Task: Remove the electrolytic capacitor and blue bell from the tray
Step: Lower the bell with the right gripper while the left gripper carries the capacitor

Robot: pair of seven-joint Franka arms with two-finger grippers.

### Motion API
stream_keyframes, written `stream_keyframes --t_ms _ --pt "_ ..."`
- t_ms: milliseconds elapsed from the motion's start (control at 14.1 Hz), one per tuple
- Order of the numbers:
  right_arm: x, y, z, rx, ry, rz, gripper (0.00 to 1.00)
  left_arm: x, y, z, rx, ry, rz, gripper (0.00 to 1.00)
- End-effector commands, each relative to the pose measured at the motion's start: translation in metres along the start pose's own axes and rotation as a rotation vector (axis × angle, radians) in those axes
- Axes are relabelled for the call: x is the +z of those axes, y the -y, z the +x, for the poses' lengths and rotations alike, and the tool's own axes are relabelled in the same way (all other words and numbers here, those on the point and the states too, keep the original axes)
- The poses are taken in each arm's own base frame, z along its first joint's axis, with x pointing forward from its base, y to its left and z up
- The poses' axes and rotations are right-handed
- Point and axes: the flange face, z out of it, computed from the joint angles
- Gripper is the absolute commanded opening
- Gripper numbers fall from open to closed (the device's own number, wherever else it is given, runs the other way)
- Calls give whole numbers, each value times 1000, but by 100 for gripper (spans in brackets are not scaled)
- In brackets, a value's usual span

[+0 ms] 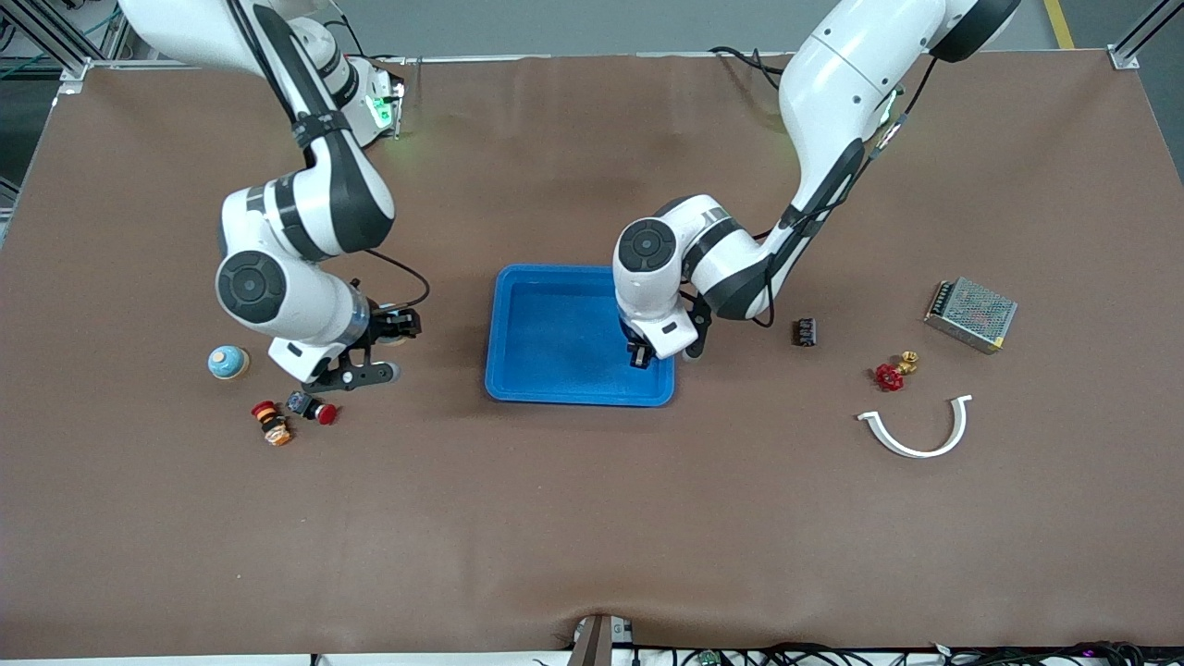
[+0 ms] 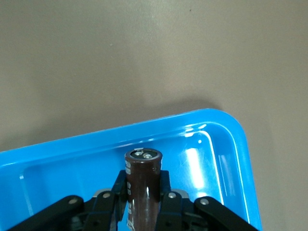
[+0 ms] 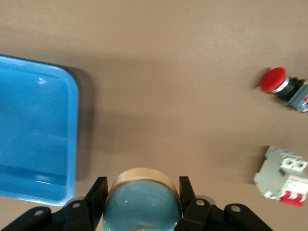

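My left gripper (image 2: 143, 195) is clamped on the electrolytic capacitor (image 2: 143, 171). It is held on its side over the tray (image 2: 231, 130) corner, so I'd lift straight up. My right gripper (image 3: 143, 190) pinches the blue bell (image 3: 143, 209) just outside the tray.

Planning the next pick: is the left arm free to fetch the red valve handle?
Probably not yet: the left gripper is shut on the capacitor over the tray, though nothing blocks the valve handle.
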Motion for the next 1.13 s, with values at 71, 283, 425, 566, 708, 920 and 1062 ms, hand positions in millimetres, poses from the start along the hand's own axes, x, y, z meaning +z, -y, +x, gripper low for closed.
stream_keyframes --t_ms 71,283,425,566,708,920,1062 --pt "4 -37 2 -63 -25 -37 39 -36 -5 18 214 31 76 0" --pt "22 -46 3 -80 -66 -82 39 -51 -6 42 453 52 126 0" --pt "34 -49 2 -79 -87 -82 39 -55 -10 64 579 83 135 0" --pt "57 -57 2 -95 -120 -83 39 -51 -13 85 665 91 140 0" --pt "81 -68 3 -118 -152 -85 39 -45 -19 114 727 98 142 0" --pt "101 -78 9 -120 -164 -88 39 -27 -25 154 818 107 112 0" --pt "117 -80 10 -121 -171 -90 39 -15 -26 176 877 84 92 0"
